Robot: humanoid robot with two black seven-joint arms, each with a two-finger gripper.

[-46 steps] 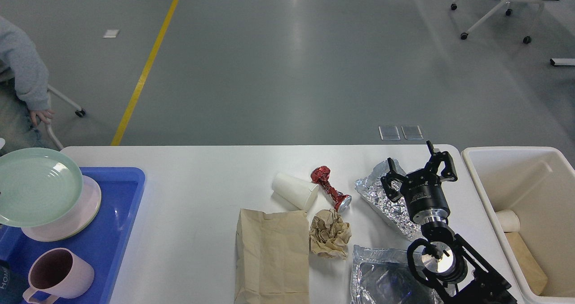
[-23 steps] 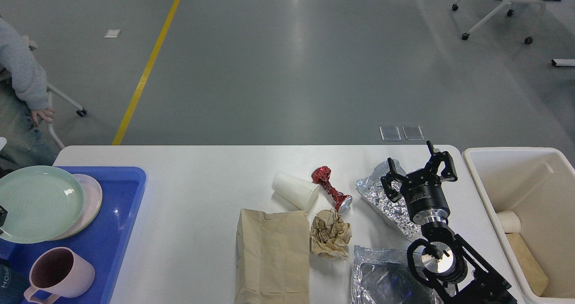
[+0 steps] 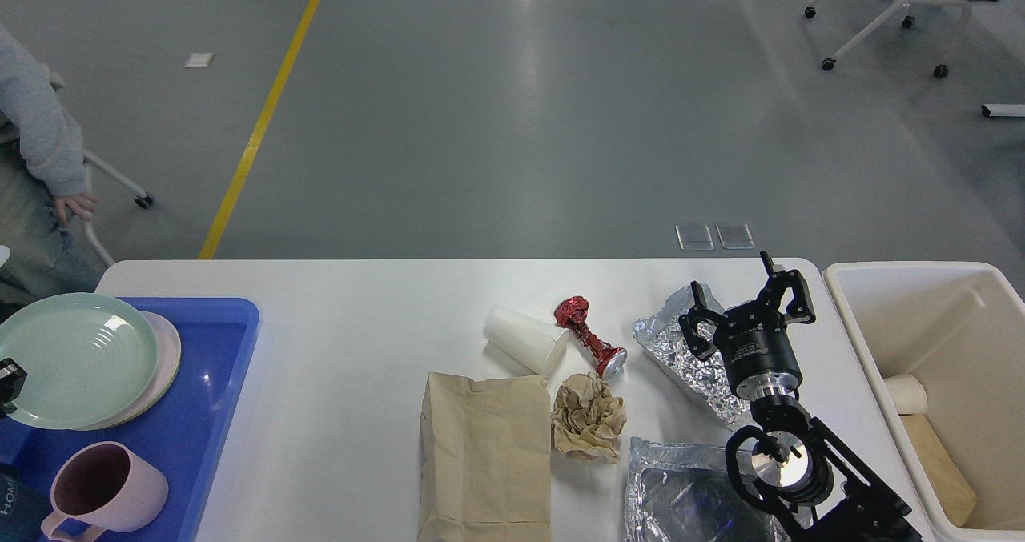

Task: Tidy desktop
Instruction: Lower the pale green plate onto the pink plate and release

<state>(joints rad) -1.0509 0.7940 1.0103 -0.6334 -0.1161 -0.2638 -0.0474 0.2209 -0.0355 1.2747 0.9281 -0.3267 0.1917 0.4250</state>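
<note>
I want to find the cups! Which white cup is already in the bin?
The small white cup lying in the cream bin on the right. The other white cup lies on its side on the desktop, beside the crushed red can.

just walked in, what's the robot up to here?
Tidying the desktop. The right gripper hovers open over crumpled foil, holding nothing. A paper cup, crushed red can, paper bag and paper wad lie loose. The green plate sits stacked in the blue tray.
</note>
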